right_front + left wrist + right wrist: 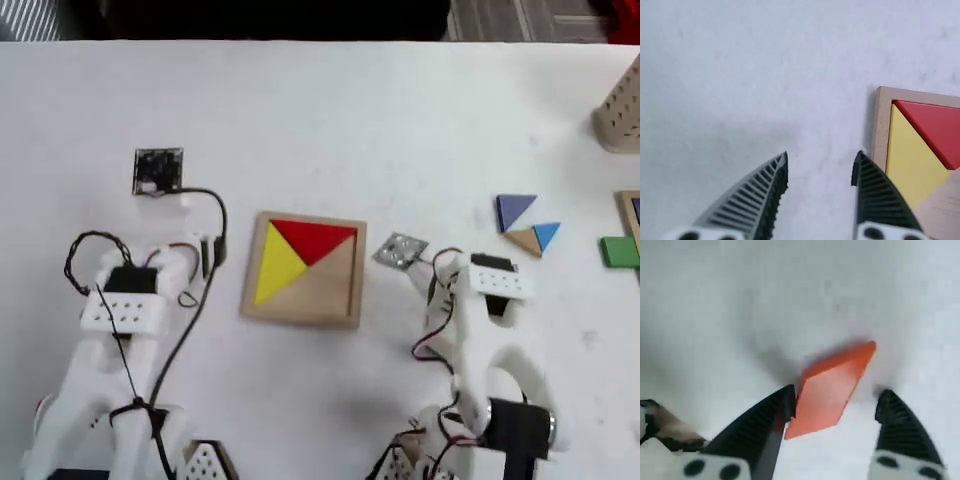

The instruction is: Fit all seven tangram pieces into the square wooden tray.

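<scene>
The square wooden tray (352, 275) lies mid-table with a red triangle (312, 238) and a yellow triangle (276, 262) in it; the rest of its floor is bare wood. My left gripper (823, 155) is open over bare table just beside the tray's edge (881, 125). My right gripper (837, 390) is open around an orange parallelogram (832, 390), which sits tilted and touches one finger (767, 417). In the high view the right arm (485, 290) covers that piece. A purple-blue triangle (514, 209), a tan triangle (524, 241) and a light blue triangle (547, 235) lie right of the tray.
A green piece (620, 251) and another wooden edge (630, 210) sit at the right border. A perforated tan block (620, 115) stands at the back right. The left arm (120, 300) with its cables stands left of the tray.
</scene>
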